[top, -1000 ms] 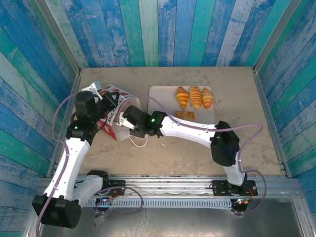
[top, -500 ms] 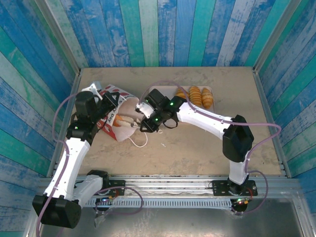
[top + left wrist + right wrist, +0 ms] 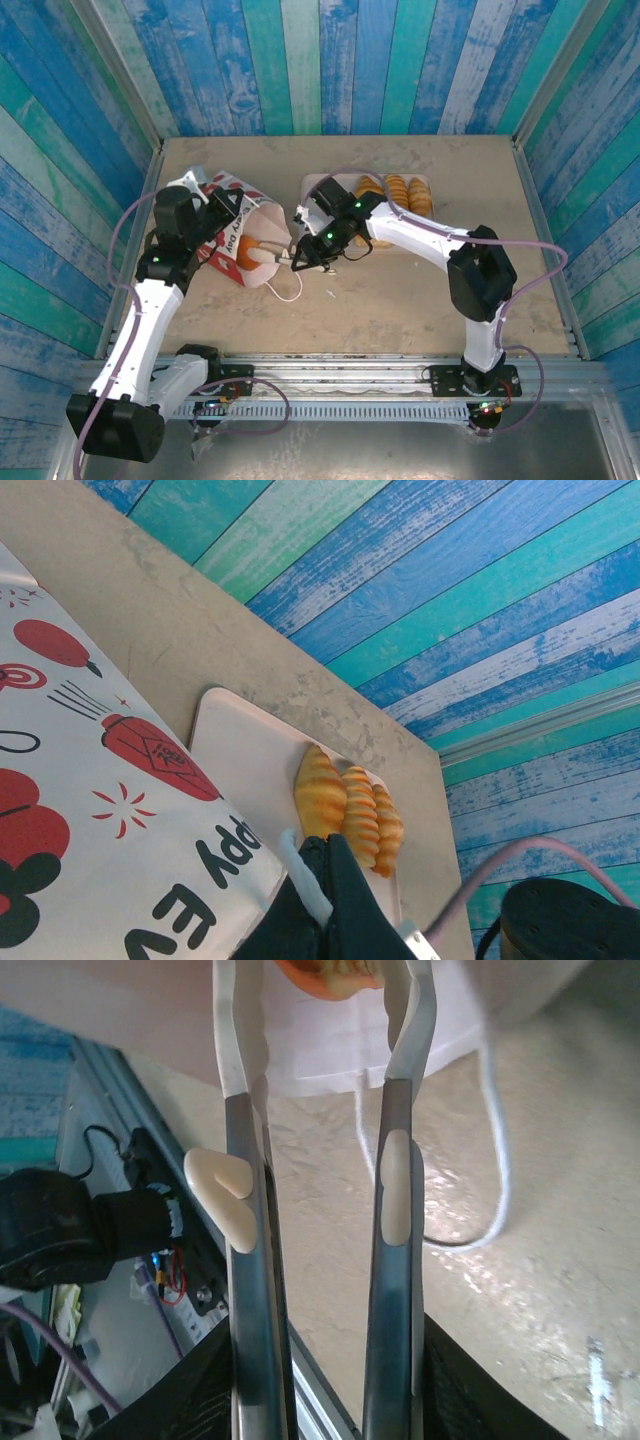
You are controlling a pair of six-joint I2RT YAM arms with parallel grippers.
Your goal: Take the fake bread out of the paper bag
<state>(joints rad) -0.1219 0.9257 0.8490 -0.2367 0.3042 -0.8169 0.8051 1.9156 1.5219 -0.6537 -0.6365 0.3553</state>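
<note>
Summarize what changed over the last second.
The right arm swung away from the bases, over the tray. The right tool drew back slightly in the paper bag mouth, open around an orange fake bread. The left tool still pinches the cord handle; the bag and croissants are unmoved.

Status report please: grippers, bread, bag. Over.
Left gripper shut on a handle of the bag. Right gripper at bag mouth, jaws astride one bread, grip unclear. Second handle loose on table beside it.

Red-and-white paper bag [image 3: 232,228] laid on its side, 1 orange bun [image 3: 249,250] seen inside; 3 golden croissants [image 3: 397,192] lined up nearby.
</note>
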